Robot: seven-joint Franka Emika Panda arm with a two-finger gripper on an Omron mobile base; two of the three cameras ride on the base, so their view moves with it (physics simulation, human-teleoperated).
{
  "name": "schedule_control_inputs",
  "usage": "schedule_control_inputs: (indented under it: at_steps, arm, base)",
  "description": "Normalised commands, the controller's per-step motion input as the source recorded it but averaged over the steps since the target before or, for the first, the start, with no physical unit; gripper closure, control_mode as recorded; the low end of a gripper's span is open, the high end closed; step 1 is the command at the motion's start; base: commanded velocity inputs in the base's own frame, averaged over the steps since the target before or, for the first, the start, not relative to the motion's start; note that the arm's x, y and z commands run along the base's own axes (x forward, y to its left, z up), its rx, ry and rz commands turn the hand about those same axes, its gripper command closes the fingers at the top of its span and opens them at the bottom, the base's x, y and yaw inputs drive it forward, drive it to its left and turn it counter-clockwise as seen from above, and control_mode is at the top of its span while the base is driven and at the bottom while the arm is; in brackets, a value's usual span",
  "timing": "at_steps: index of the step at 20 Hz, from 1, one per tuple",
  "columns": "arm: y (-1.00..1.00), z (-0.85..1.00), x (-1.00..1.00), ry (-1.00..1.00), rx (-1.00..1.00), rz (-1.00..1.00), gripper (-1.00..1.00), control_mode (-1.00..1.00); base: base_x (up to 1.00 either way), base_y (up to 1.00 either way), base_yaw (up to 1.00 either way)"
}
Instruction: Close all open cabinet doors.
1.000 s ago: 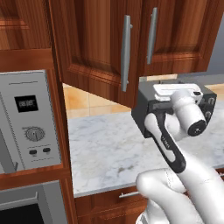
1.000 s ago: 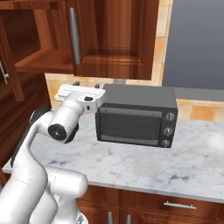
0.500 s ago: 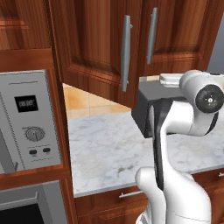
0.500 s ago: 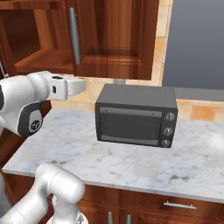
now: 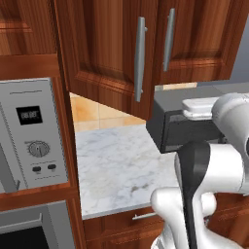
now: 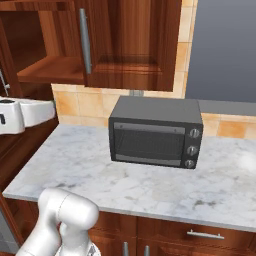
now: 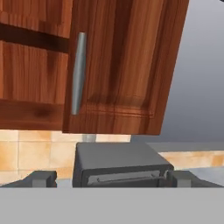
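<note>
One door left to shut, by the look of it. Over the last second, swung leftward from beside the oven (image 6: 155, 132), staying just below cabinet height: approach under way, no contact yet. At the gripper (image 7: 111, 179), fingers spread wide, holding nothing. As for the open door (image 5: 99, 53): up above the counter (image 5: 116, 165), hinged along its left edge, swung out toward the base, panel face turned to the left base camera. Long axis vertical, with handle (image 5: 140, 58) upright along the free right edge. Beside it, shut door (image 7: 127, 65) and exposed shelf (image 6: 50, 70).
</note>
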Motion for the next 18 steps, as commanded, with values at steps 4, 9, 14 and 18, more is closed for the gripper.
schedule_control_inputs:
  at_steps: [4, 9, 14, 18]
  arm:
    - [0.95, 0.00, -0.98, -0.04, -0.13, 0.07, -1.00, -1.00]
    - [0.94, 0.00, -0.71, -0.04, -0.11, 0.00, -1.00, -1.00]
    - [0.66, -0.13, -0.33, -0.11, -0.03, 0.00, -1.00, -1.00]
    - [0.14, -0.20, 0.48, -0.14, 0.01, 0.00, -1.00, -1.00]
  base:
    - [0.00, 0.00, 0.00]
    - [0.00, 0.00, 0.00]
    - [0.00, 0.00, 0.00]
    - [0.00, 0.00, 0.00]
